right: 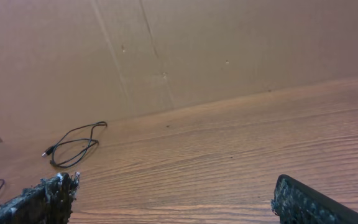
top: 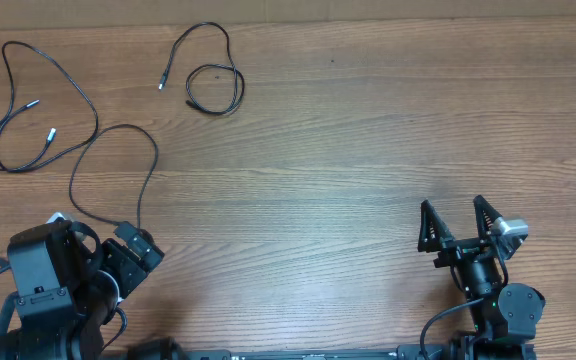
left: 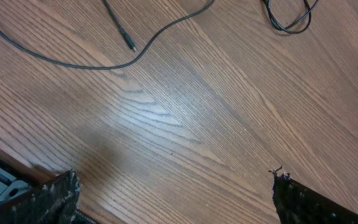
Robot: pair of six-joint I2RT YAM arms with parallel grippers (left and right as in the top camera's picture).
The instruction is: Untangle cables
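Observation:
Thin black cables lie at the table's far left. A short one is curled into a small loop, its silver tip pointing toward the near side. A longer, looping run with silver-tipped ends sprawls further left and reaches down to my left gripper. That gripper is open and holds nothing. In the left wrist view a cable and a plug end lie beyond the left gripper. My right gripper stands open at the near right, far from all cables. In its wrist view the right gripper is empty, and the looped cable is distant.
The wooden table runs wide between the two arms. A brown cardboard wall stands along its far edge. The small coil shows at the top right of the left wrist view.

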